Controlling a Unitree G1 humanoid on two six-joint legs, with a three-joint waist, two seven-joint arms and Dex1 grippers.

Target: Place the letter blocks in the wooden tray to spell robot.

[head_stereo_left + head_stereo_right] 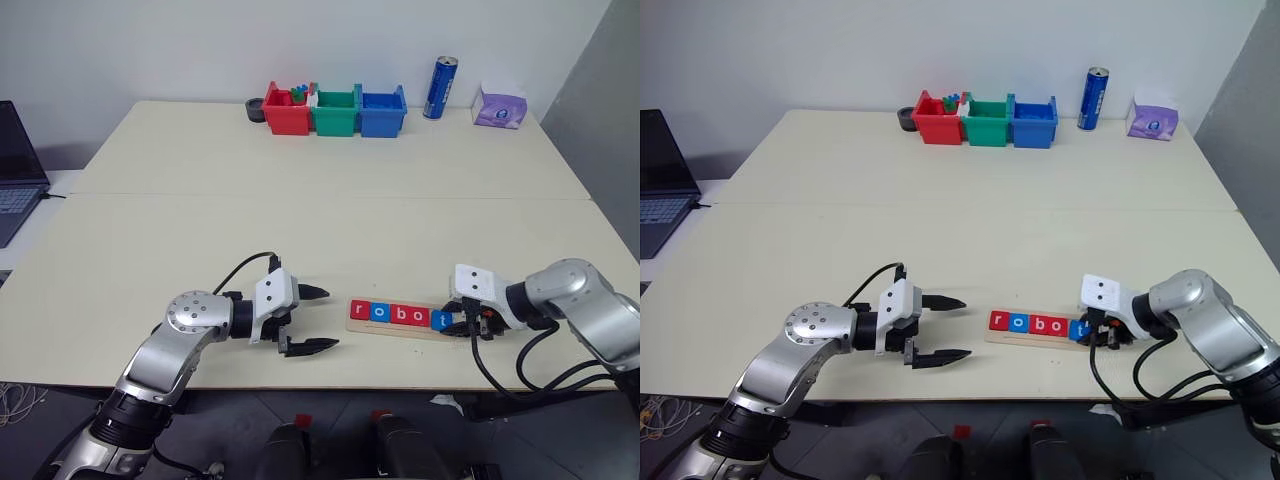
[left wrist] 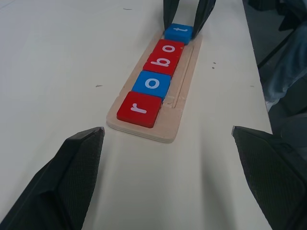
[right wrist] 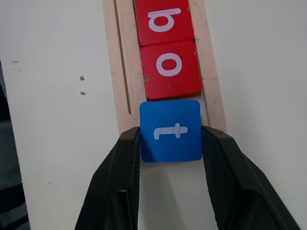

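The wooden tray [image 1: 395, 332] lies near the table's front edge. In it lie four letter blocks: red r [image 2: 139, 109], blue o [image 2: 151, 84], red b [image 2: 161, 62] and red o [image 2: 168, 49]. My right gripper [image 3: 170, 136] is shut on the blue t block [image 3: 170, 131] at the tray's right end, right beside the red o [image 3: 171, 65]. Its fingers [image 3: 125, 163] press the t's two sides. Whether the t lies flat in the groove I cannot tell. Left of the tray, my left gripper [image 1: 330, 318] hovers open and holds nothing, pointing at the tray's r end.
Red [image 1: 287, 110], green [image 1: 335, 112] and blue [image 1: 382, 111] bins stand in a row at the table's back. Right of them are a blue can [image 1: 441, 87] and a purple tissue pack [image 1: 499, 106]. A laptop [image 1: 17, 172] sits at the far left.
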